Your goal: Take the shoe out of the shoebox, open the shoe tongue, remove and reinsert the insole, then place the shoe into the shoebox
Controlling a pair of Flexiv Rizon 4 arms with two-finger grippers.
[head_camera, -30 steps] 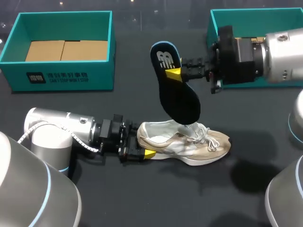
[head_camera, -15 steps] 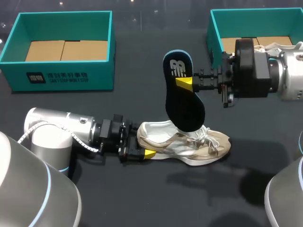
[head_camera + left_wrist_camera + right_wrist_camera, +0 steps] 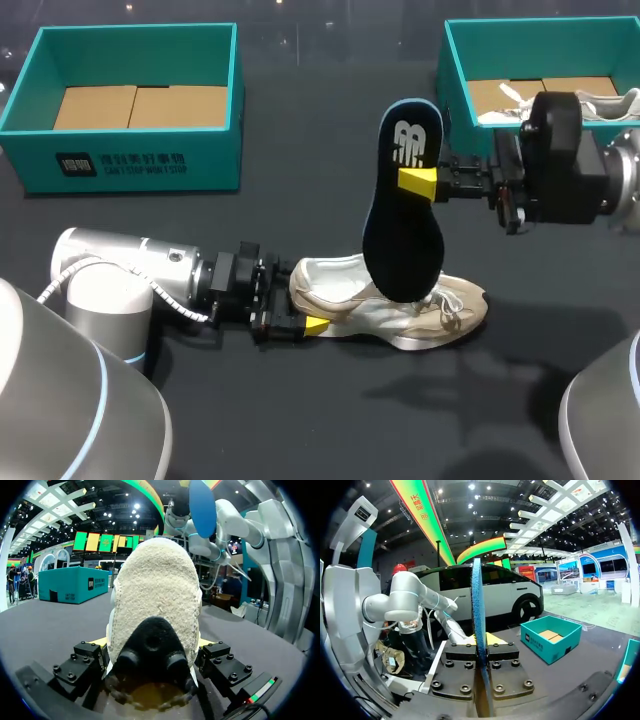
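A beige and white shoe [image 3: 400, 310] stands on its sole on the black table, toe to the right. My left gripper [image 3: 305, 308] is at its heel with a finger on each side, shut on the shoe [image 3: 155, 590]; in the left wrist view the fuzzy heel fills the space between the fingers of that gripper [image 3: 152, 645]. The dark insole [image 3: 405, 215] hangs nearly upright above the shoe, its lower end close to the laces. My right gripper [image 3: 420, 182] is shut on its upper part. The right wrist view shows the insole [image 3: 479, 630] edge-on between the right gripper [image 3: 481, 642] fingers.
A teal shoebox [image 3: 135, 165] with cardboard inside stands at the back left. A second teal box [image 3: 455, 60] at the back right holds another pale shoe [image 3: 600, 100]. Bare black table lies in front of the shoe.
My right arm has carried the insole to the right and turned it more upright. The left gripper and the shoe have stayed in place.
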